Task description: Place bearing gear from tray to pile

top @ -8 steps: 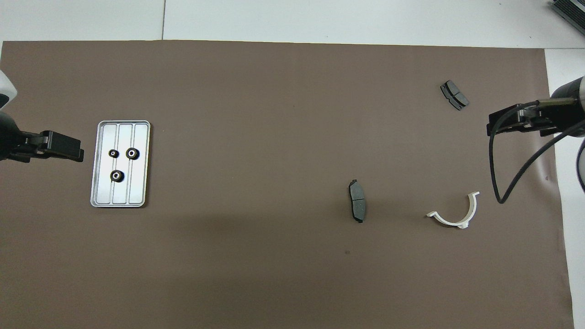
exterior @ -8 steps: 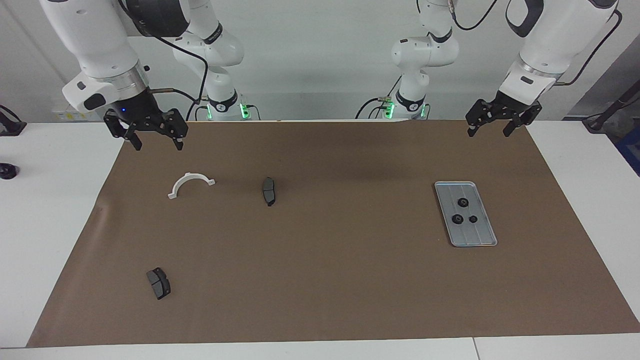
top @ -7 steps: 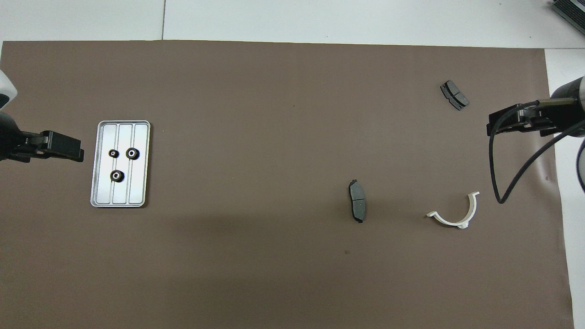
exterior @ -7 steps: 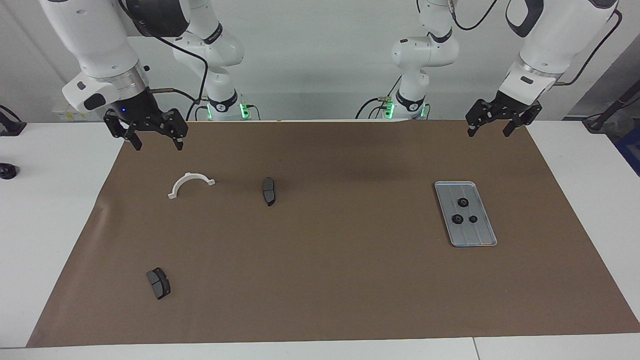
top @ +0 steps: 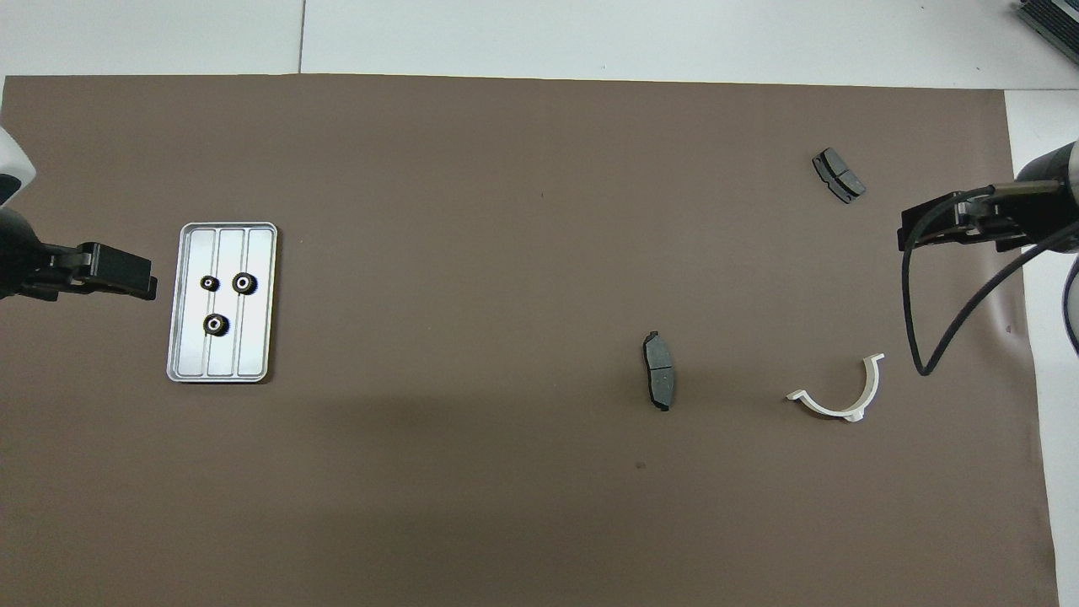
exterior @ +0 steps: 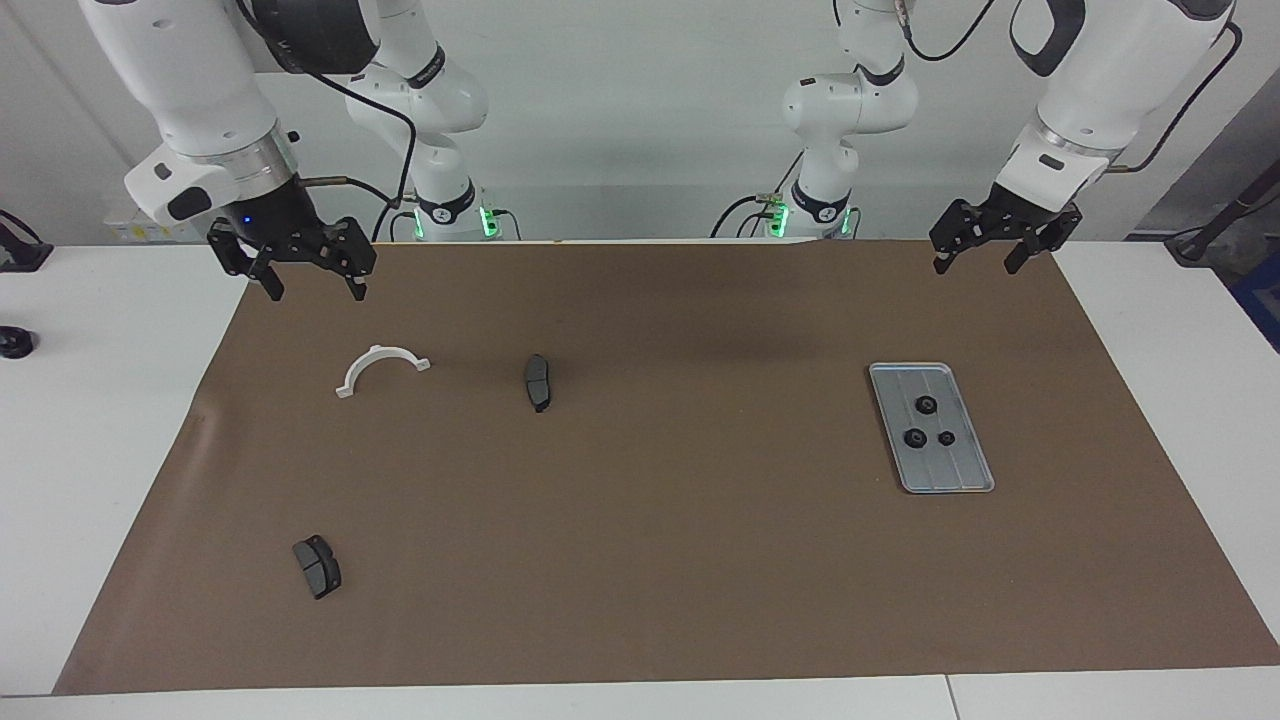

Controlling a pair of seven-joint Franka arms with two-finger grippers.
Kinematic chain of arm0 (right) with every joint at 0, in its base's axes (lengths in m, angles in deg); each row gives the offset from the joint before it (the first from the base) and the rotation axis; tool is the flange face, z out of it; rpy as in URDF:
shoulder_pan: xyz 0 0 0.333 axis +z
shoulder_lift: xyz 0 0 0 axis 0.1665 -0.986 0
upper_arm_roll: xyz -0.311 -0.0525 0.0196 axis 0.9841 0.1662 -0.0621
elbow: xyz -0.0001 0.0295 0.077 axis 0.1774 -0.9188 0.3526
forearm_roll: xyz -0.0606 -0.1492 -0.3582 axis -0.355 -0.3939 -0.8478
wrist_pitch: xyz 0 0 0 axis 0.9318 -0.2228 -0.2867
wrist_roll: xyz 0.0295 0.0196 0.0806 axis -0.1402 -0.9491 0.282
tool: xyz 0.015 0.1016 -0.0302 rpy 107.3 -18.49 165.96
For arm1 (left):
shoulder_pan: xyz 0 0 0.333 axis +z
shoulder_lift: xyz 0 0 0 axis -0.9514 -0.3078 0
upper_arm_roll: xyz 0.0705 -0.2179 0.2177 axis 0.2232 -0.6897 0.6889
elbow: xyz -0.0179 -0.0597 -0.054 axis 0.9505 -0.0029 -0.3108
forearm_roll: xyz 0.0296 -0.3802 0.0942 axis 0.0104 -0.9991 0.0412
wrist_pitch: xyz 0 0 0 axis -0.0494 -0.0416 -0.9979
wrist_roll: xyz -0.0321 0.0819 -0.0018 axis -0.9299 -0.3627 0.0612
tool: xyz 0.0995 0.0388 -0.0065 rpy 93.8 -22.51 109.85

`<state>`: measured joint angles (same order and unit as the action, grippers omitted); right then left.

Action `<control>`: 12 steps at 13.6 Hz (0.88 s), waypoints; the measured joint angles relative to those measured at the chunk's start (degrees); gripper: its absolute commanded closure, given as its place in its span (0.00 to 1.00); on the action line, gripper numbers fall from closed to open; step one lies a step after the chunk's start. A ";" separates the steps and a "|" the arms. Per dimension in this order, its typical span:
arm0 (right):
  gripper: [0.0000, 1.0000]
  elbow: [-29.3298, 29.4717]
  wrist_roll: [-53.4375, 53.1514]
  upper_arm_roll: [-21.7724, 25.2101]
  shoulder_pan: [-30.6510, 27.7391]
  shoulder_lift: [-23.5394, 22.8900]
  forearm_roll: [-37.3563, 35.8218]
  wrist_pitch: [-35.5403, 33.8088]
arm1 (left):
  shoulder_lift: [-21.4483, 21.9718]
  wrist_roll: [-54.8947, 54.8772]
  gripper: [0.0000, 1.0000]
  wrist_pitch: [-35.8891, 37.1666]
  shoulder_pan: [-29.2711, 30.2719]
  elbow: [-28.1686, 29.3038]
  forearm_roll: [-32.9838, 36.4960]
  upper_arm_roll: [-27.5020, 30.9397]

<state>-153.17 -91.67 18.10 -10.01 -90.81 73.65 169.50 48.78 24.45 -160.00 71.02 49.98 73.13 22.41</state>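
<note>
Three bearing gears (exterior: 926, 405) lie flat in the tray (exterior: 958, 478), which sits on the brown mat (exterior: 640, 560) toward the left arm's end of the tabletop; none has been lifted yet, and no pile of gears shows anywhere on the mat. The left end effector (exterior: 978, 254) hangs over the mat's left side, above and apart from the tray, its fingers spread wide and empty. The right end effector (exterior: 312, 285) waits over the mat's right side, also wide and empty, close to a white curved bracket (exterior: 380, 366). Two dark brake pads (exterior: 537, 381) lie on the mat, well apart from the tray. The step in hand looks like the left arm's approach. To do it well, it should probably pick the gear nearest the robots, which stands apart from the other two, come straight down with the fingers straddling its rim, and stay clear of the raised ribs and the neighbouring pair, which lie close together. A light, centred grip should keep the small gear from tipping or skidding on the metal.
</note>
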 measured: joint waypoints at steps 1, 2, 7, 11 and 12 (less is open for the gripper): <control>0.00 0.00 0.00 0.00 0.00 0.00 0.00 0.00 | 0.34 0.00 0.00 -2.09 0.00 1.44 0.00 0.02; 0.00 0.00 0.00 0.00 0.00 0.00 0.00 0.00 | 0.94 0.00 0.00 -4.63 0.02 3.66 0.00 0.05; 0.00 -0.01 0.00 0.05 -0.03 0.00 0.00 0.00 | 2.40 0.00 0.00 -16.01 2.17 14.00 0.00 0.24; 0.00 -0.05 0.00 0.05 -0.03 0.00 0.00 0.00 | -1.20 0.00 0.00 -28.89 3.59 22.14 0.00 0.30; 0.00 -0.05 0.00 0.06 -0.03 0.00 0.00 0.00 | -2.39 0.00 0.00 -32.36 3.94 24.14 0.00 0.33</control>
<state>-153.22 -91.67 18.16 -10.03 -90.81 73.65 169.50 46.39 24.46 -192.36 74.96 74.12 73.13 22.74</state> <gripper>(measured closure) 0.000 0.000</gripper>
